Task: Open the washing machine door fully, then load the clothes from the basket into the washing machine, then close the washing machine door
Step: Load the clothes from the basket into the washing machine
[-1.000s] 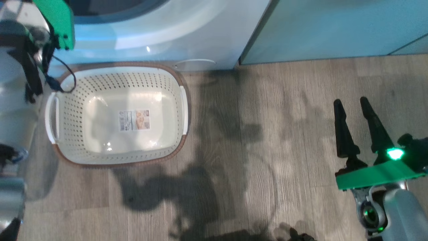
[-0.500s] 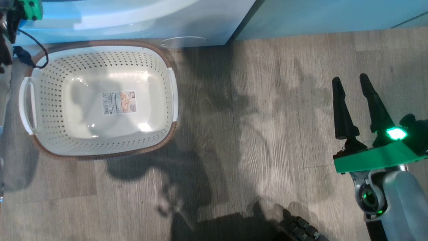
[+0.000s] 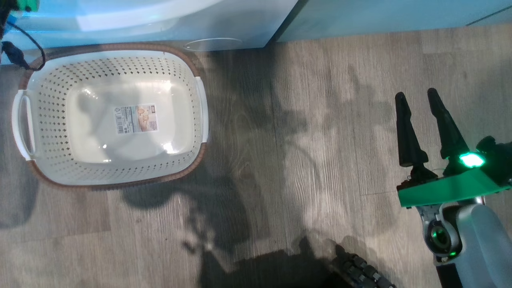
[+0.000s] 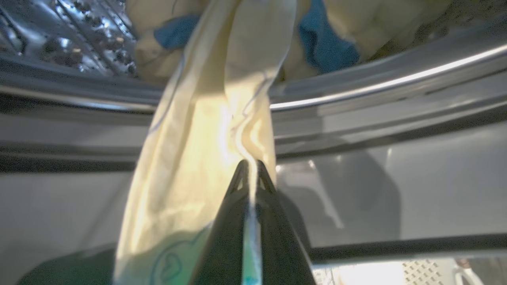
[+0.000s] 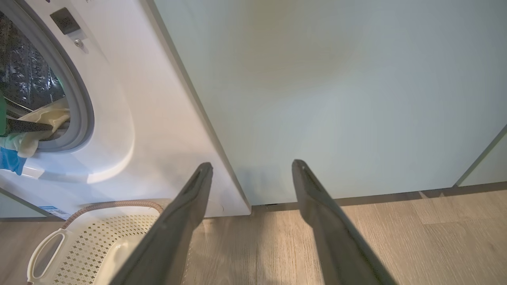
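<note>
Left gripper (image 4: 249, 165): I am reading its two long dark fingers as pinched together on a fold of a pale yellow soft garment (image 4: 186, 142), which is hanging out over the lip of the opening. Beyond it, other pale yellow garments with blue patches (image 4: 356, 23) are lying inside the perforated steel drum (image 4: 59, 35). Grey rubber ring (image 5: 85, 114): it is framing that opening in the big white front-loading washing machine (image 5: 130, 99). Right gripper (image 3: 416, 94): I am holding it well apart from the machine, its fingers spread wide and gripping nothing, hovering over the grey-brown wood-plank floor (image 3: 300, 140) and pointing towards the pale green cabinet front (image 5: 336, 79) beside the machine. Small rectangular cream plastic basket (image 3: 52, 120) with perforated sides, brown rim and white side handles: it is sitting on the floor just in front of the machine, its paper label (image 3: 136, 119) showing on its glossy bottom.
</note>
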